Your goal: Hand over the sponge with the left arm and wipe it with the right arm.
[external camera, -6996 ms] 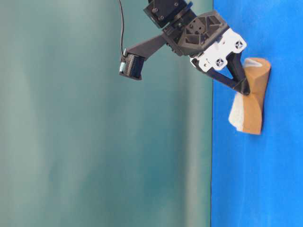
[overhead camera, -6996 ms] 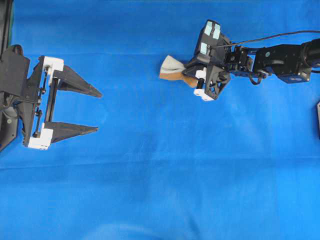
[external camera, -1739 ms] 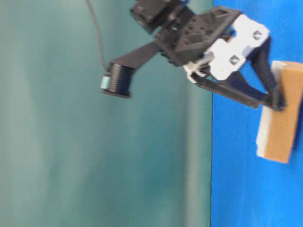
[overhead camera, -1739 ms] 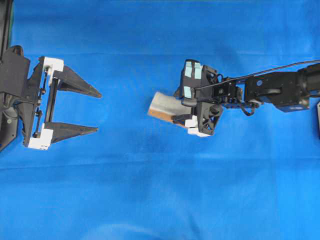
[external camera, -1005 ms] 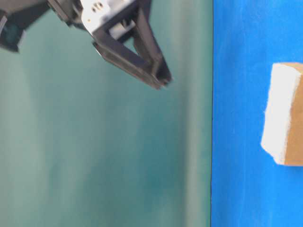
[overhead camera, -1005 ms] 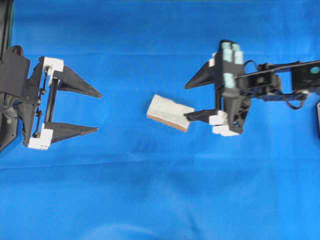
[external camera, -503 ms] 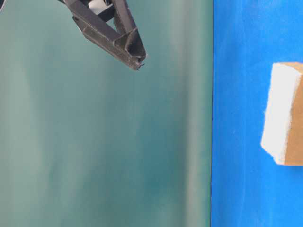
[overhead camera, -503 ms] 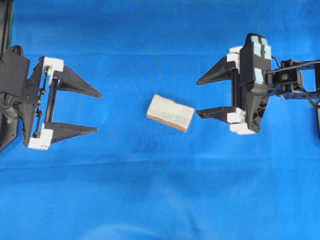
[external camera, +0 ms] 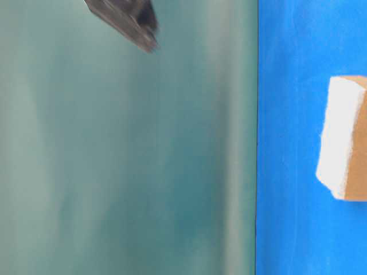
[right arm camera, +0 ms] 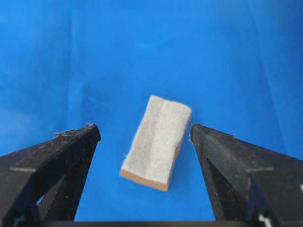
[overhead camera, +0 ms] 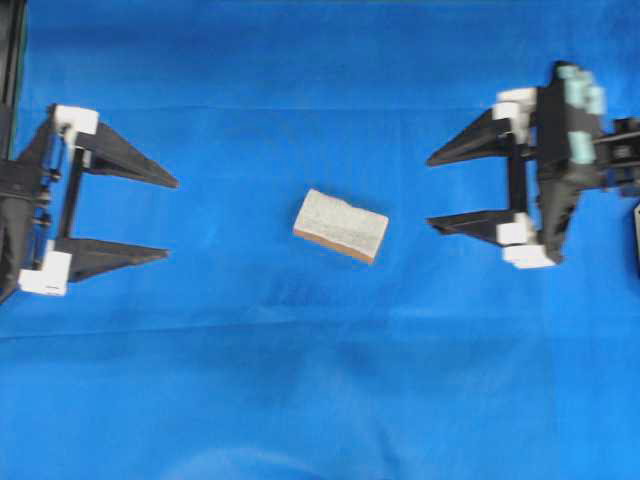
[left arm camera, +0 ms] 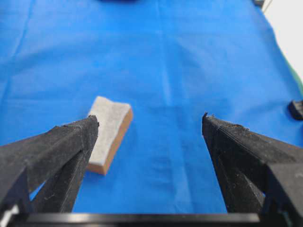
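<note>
Since the preceding frames, both arms have drawn back toward the outer edges of the overhead view, the right gripper having let go of the sponge, which has stayed where it was set down.

Overhead view: the sponge (overhead camera: 341,225) lies flat on the blue cloth (overhead camera: 320,400) covering the desk, near the centre, pale fibrous face up, a thin tan edge showing along its near side. The left gripper (overhead camera: 170,218) stands at the far left with its jaws spread wide, holding nothing, fingertips pointing right toward the sponge and well apart from it. The right gripper (overhead camera: 432,191), on the arm with pale teal patches, stands at the right, jaws likewise spread and empty, fingertips pointing left, also clear of the sponge.

Table-level view: the sponge (external camera: 344,137) appears at the right edge on the cloth, white layer and tan layer side by side. A blurred dark finger tip (external camera: 129,20) shows at the top; which arm it belongs to cannot be told here.

Left wrist view: two black fingers (left arm camera: 52,151) frame the scene; the sponge (left arm camera: 108,132) lies just beyond the left fingertip, untouched.

Right wrist view: the sponge (right arm camera: 158,141) lies between and beyond the open fingers (right arm camera: 57,158), slightly askew, touching neither.
</note>
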`<act>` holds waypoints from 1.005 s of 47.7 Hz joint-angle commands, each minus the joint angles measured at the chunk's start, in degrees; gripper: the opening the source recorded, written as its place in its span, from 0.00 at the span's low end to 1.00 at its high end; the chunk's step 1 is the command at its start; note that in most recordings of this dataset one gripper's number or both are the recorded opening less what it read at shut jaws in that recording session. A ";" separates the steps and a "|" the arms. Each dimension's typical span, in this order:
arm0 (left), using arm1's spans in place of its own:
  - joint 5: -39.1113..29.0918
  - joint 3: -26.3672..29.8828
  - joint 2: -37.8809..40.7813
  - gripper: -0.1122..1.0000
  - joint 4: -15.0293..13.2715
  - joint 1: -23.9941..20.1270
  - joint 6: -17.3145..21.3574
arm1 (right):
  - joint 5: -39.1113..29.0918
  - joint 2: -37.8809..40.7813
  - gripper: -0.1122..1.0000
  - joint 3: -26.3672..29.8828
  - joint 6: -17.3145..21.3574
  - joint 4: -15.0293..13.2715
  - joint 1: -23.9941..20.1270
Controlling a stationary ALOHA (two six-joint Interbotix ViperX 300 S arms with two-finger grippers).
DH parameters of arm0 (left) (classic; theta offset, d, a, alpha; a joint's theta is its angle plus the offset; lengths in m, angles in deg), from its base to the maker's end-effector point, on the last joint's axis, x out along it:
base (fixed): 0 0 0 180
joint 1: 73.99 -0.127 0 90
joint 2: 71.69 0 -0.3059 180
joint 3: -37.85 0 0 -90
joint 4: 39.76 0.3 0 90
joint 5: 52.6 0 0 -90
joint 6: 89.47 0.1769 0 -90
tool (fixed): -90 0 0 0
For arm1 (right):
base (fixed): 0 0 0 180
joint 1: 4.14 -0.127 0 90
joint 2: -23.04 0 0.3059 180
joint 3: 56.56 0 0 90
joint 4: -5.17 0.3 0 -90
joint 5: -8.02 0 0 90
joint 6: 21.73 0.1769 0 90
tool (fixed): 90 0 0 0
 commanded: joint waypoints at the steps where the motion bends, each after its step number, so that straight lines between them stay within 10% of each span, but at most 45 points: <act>1: -2.11 0.53 -2.11 0.89 -0.09 0.18 0.18 | -0.88 -4.66 0.77 -0.70 -0.09 -0.09 -0.09; 26: -13.36 -6.24 -20.04 0.89 -0.09 0.18 0.26 | -6.77 -31.99 0.77 -14.77 0.26 -0.26 -0.09; 48: -12.39 -17.84 -33.13 0.89 -0.09 0.18 -0.97 | -0.79 -39.46 0.76 -25.93 2.81 0.79 0.70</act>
